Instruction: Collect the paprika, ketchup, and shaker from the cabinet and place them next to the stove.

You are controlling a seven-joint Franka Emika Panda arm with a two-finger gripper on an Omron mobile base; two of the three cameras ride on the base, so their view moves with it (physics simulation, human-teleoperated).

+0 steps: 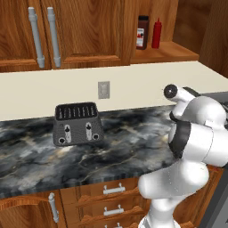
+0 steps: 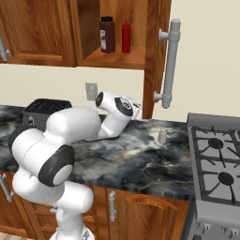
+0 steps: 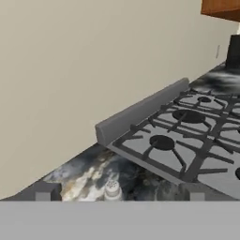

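Shaker point(image 3: 111, 189) upright on counter point(image 2: 140, 159) beside stove point(image 2: 220, 164) edge, beyond spread gripper point(image 3: 119, 196) fingertips.

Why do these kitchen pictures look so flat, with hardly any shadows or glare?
Left base view: even light, toaster casts almost no shadow. Right base view: shaker sharp, faint shadow; paprika and ketchup evenly lit. Hand view: stove slightly soft, no glare, scene tilted.

Both base views look down over the counter point(image 1: 111, 147); the hand view, seemingly low, faces the stove point(image 3: 187, 140).
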